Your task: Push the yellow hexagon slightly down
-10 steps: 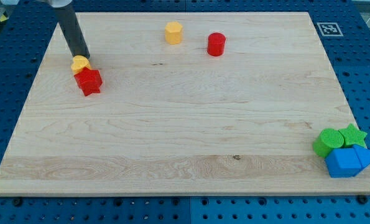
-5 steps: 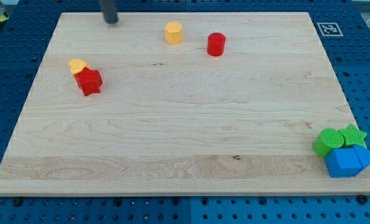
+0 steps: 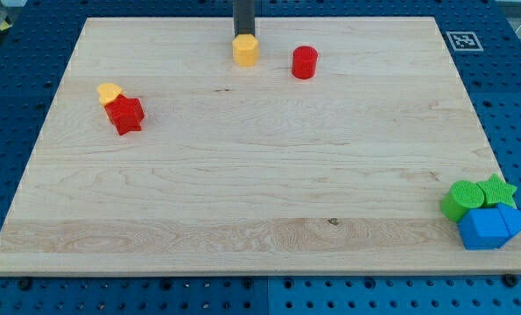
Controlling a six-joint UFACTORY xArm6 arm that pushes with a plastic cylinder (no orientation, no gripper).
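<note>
One dark rod and no jaws on this rig, so nothing to report there. I've got my tip [image 3: 243,34] right at the top edge of the yellow hexagon [image 3: 246,49], near the surface's [image 3: 260,192] top edge. Red cylinder [image 3: 305,62] sits just to the view's right of it, apart.
</note>
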